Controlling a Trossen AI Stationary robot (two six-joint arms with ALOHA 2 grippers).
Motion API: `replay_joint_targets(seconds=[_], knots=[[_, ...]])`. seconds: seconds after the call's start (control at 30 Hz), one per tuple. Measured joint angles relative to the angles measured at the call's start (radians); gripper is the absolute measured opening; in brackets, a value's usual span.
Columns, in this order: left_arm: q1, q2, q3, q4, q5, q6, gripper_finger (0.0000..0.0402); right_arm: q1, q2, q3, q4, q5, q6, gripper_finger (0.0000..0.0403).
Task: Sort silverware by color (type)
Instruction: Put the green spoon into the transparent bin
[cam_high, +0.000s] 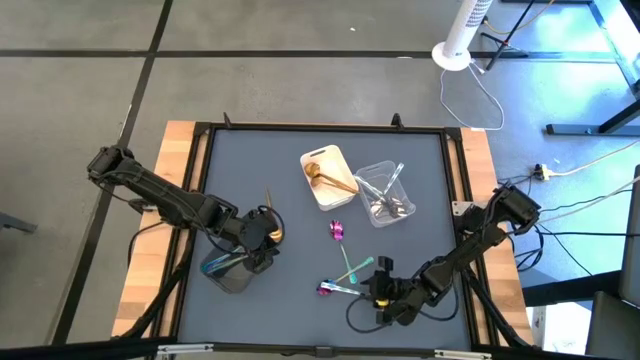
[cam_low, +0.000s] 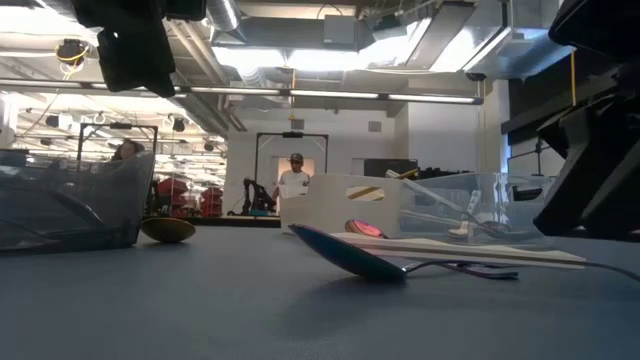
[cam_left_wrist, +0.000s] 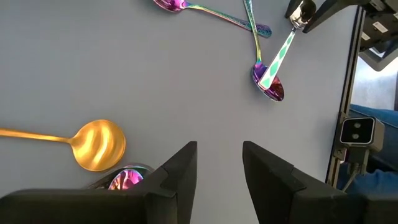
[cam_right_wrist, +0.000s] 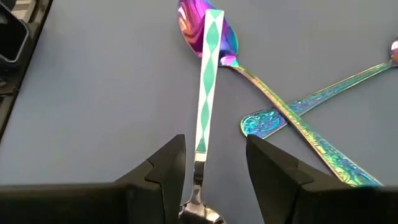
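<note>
Counted three small trays on the grey mat (cam_high: 260, 160) from above. Got a white rectangular plastic tray (cam_high: 338, 196) just above centre holding gold pieces, at least two, hard to split further. Got a clear plastic tray (cam_high: 368, 172) right beside it with a jumble of shiny silver pieces, too tangled to count. Got a dark grey see-through tray (cam_high: 225, 280) at lower left with some teal-purple bits inside, number unclear.

Loose on the mat, counted four. Found one gold metal spoon (cam_left_wrist: 99, 144) left of centre. Found two iridescent purple-teal spoons with crossed handles, one bowl at centre (cam_high: 337, 231) and the other at bottom centre (cam_right_wrist: 186, 25). Found one slim silver piece with a mint-and-white diamond-patterned handle (cam_right_wrist: 208, 93), far end resting on that bottom spoon's bowl.

Two grippers too. Left gripper (cam_left_wrist: 219, 149) hanging over the grey tray's edge at lower left, fingers apart, nothing between them. Right gripper (cam_right_wrist: 216, 142) at bottom centre-right, fingers spread either side of the patterned handle, clear gaps on both sides, so not clamped.

Only getting that straddle from the right wrist view, since from above it just looks like a blob. Only catching the purple glint in the grey tray clearly from the left wrist. Only seeing two people (cam_low: 295, 178) far back in the room from the low view, plus the near spoon's bowl lying hollow side up on the mat.
</note>
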Motion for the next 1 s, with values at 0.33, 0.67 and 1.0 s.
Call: replay_joint_targets(seconds=[0.33,0.67,1.0], knots=[[0.0,0.0,0.0,0.0,0.0,0.0,0.0123,0.002,0.078,0.0,0.038,-0.025,0.0,0.0159],[0.0,0.0,0.0,0.0,-0.001,0.0,0.0123,0.002,0.078,0.0,0.031,-0.025,0.0,0.0145],[0.0,0.0,0.0,0.0,-0.001,0.0,0.0123,0.002,0.079,0.0,0.027,-0.013,0.0,0.002]])
